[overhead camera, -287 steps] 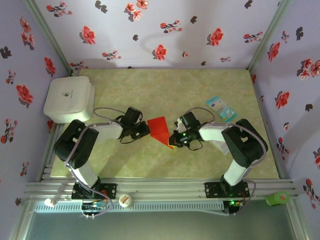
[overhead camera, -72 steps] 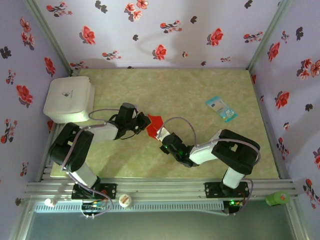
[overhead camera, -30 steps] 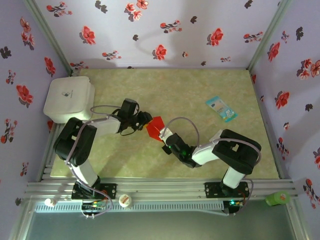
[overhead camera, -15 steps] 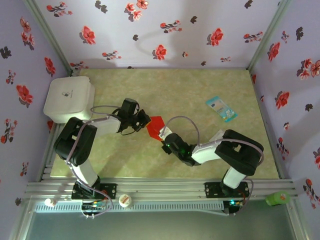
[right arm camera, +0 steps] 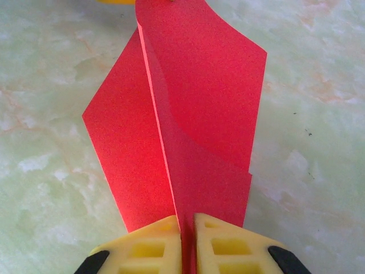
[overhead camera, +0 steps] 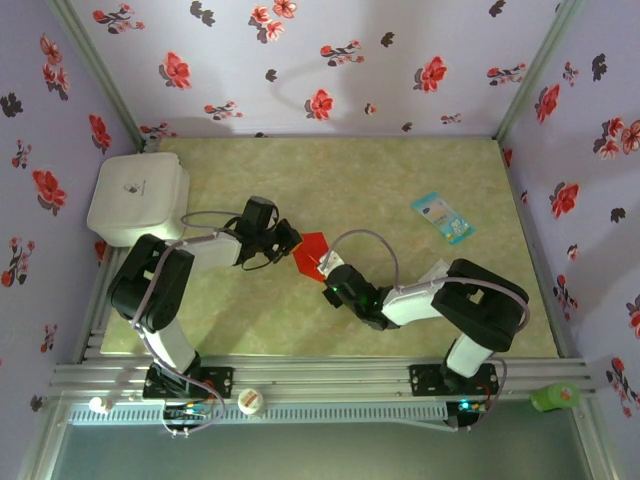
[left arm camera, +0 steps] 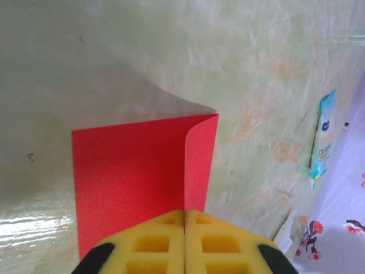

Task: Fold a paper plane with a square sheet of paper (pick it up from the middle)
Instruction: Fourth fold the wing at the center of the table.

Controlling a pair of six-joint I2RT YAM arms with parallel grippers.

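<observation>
On the one worktop (overhead camera: 350, 170) there is one sheet of red paper (overhead camera: 311, 256), one light-blue packet (overhead camera: 441, 217) and one white box (overhead camera: 138, 198). There are two tools: the left tool (overhead camera: 290, 240) and the right tool (overhead camera: 326, 270). By the near rail are two round white caps (overhead camera: 250, 401) and one green object (overhead camera: 555, 397).

Plain bright red square sheet of paper (overhead camera: 310, 256); pale green marbled table (overhead camera: 380, 185); lilac walls (overhead camera: 240, 40), red-and-black flowers; light-blue-and-white packet (overhead camera: 442, 217).

At the desk (overhead camera: 380, 170) middle, the folded sheet of paper (overhead camera: 311, 254) is held between the left tool (overhead camera: 292, 241) and the right tool (overhead camera: 325, 268), with a packet (overhead camera: 442, 217) well to the right and a box (overhead camera: 138, 198) at the left edge.
</observation>
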